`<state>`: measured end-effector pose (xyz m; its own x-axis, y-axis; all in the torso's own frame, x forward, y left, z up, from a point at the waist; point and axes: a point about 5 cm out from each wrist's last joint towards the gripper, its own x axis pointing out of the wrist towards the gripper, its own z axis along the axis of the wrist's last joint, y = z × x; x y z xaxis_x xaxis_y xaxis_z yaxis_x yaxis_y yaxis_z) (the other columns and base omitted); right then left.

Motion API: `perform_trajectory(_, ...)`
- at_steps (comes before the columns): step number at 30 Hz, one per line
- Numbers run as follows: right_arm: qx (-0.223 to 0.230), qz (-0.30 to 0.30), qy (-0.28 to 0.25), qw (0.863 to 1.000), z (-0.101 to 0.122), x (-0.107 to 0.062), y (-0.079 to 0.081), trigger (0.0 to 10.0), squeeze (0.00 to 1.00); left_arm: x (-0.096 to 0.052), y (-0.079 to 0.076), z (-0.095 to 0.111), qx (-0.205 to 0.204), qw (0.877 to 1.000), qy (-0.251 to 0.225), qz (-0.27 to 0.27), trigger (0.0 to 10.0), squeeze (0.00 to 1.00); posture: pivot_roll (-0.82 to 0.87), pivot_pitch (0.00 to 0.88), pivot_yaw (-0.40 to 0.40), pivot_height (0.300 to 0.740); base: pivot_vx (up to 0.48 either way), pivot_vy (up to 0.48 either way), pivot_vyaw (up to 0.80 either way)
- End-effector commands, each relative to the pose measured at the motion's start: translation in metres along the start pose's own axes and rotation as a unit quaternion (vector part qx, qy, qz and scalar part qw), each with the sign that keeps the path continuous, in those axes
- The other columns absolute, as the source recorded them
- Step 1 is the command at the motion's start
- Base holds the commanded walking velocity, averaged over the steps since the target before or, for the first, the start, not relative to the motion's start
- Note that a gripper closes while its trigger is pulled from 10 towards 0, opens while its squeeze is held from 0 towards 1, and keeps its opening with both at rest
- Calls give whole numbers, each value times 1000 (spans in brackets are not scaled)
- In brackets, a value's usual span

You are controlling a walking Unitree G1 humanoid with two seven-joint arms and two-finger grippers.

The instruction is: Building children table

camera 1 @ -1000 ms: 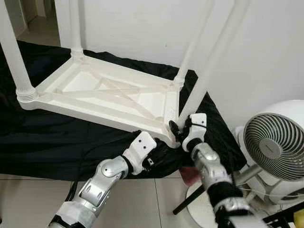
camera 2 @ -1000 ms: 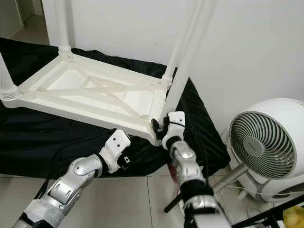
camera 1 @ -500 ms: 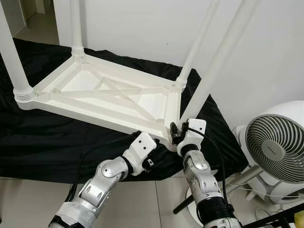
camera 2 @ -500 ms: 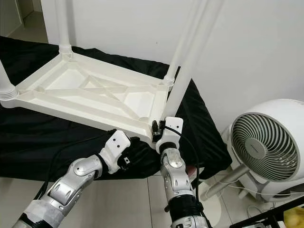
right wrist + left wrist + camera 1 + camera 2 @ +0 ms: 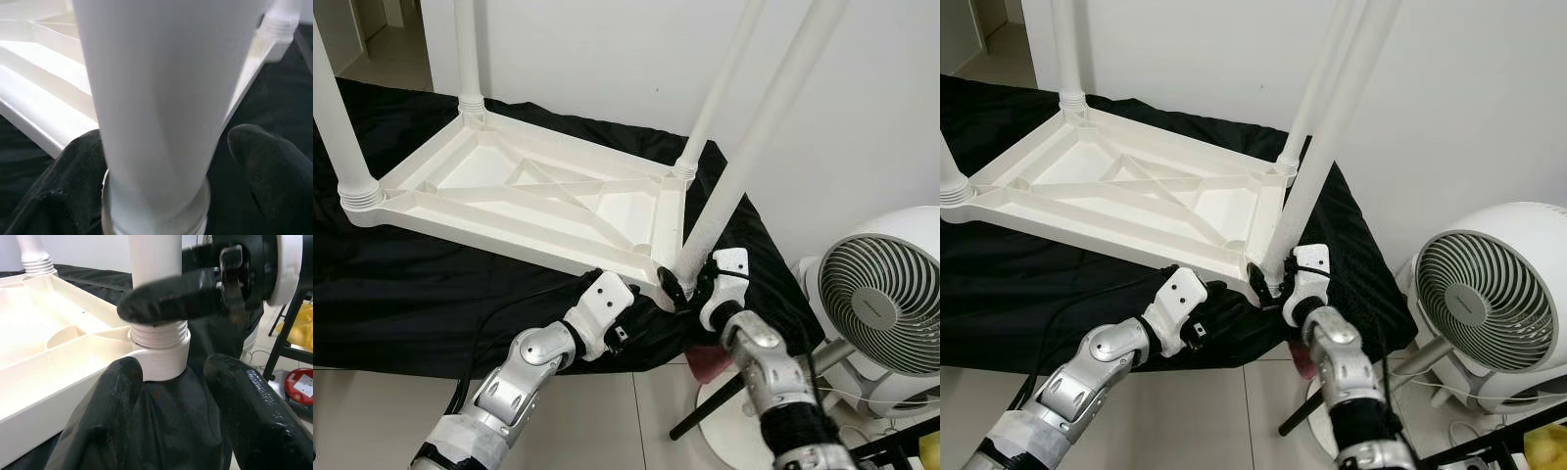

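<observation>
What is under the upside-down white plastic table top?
A black cloth lies spread under the upside-down white plastic table top, reaching past its edges. What the cloth rests on is covered. The right gripper is open around the near white leg.

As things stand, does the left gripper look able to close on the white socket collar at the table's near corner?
Probably yes. The left gripper is open with its fingers either side of the white socket collar; black cloth bunches between them, and the right gripper is open around the white leg above.
</observation>
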<state>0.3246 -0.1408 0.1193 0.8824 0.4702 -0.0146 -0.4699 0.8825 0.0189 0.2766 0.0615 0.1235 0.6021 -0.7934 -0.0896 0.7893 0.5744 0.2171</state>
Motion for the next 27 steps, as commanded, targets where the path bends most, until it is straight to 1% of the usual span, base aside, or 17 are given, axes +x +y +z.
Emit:
perform_trajectory(1, -8, 31, 4, 999, 0, 0, -3, 10000, 0, 2, -8, 0, -1, 999, 0, -50, 10000, 0, 118, 0, -192, 740, 0, 0, 0)
perform_trajectory(2, -16, 63, 4, 998, 2, 3, -4, 10000, 0, 2, -7, 1, -2, 999, 0, -49, 10000, 0, 117, 0, -190, 740, 0, 0, 0)
perform_trajectory(3, -16, 63, 4, 998, 2, 3, -4, 10000, 0, 2, -7, 1, -2, 999, 0, -49, 10000, 0, 117, 0, -190, 740, 0, 0, 0)
perform_trajectory(5, -30, 95, 5, 995, 5, 10, -3, 10000, 0, 2, -7, 1, -2, 999, -1, -49, 10000, 0, 118, 0, -186, 740, 0, 0, 0)
perform_trajectory(11, -49, 124, 10, 991, 6, 19, -2, 10000, 0, 2, -6, 2, 0, 999, -1, -48, 10000, 0, 127, 0, -184, 740, 0, 0, 0)
perform_trajectory(12, -45, 128, 17, 991, 4, 21, -3, 4980, 0, 2, -6, 3, -1, 999, -1, -47, 10000, 0, 137, 0, -188, 740, 0, 0, 0)
perform_trajectory(13, -45, 128, 17, 991, 4, 21, -3, 4980, 0, 2, -6, 3, -1, 999, -1, -47, 10000, 0, 137, 0, -188, 740, 0, 0, 0)
perform_trajectory(14, -55, 124, 32, 990, 1, 23, -4, 4549, 0, 1, -5, 3, 0, 999, -1, -44, 10000, 0, 137, 0, -188, 740, 0, 0, 0)
perform_trajectory(15, -55, 121, 47, 990, -4, 23, -7, 0, 0, 0, -5, 3, -1, 999, 0, -41, 10000, 0, 146, 0, -194, 740, 0, 0, 0)
perform_trajectory(20, -47, 123, 64, 989, -13, 19, -13, 0, 0, -2, -5, 2, -2, 999, 1, -34, 10000, 0, 149, 2, -201, 740, 0, 0, 0)
perform_trajectory(27, -36, 120, 61, 990, -16, 16, -15, 0, 0, -2, -6, 1, -4, 999, 0, -35, 10000, 0, 144, 3, -201, 740, 0, 0, 0)
